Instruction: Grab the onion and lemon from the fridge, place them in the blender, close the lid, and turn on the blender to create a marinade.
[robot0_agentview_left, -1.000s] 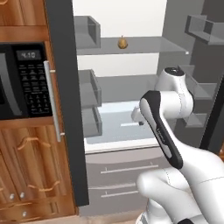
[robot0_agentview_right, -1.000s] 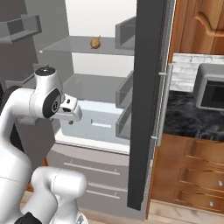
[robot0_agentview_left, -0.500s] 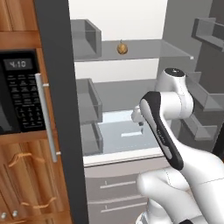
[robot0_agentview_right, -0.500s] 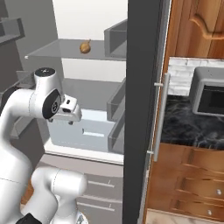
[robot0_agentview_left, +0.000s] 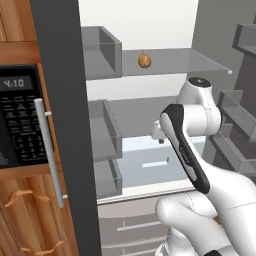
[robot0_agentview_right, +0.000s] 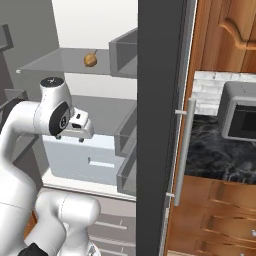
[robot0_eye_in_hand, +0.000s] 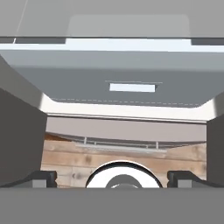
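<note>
Left base view: we see the arm folded upward before the open fridge, its hand level with the middle shelf; the onion sits on the top shelf above. Right base view: the pincer points downward, below the onion. Hand view: fingers spread wide, empty, over the floor and the arm's base, in front of the drawers.

place: kitchen | evidence: open fridge, microwave, wood cabinets, dark stone counter
</note>
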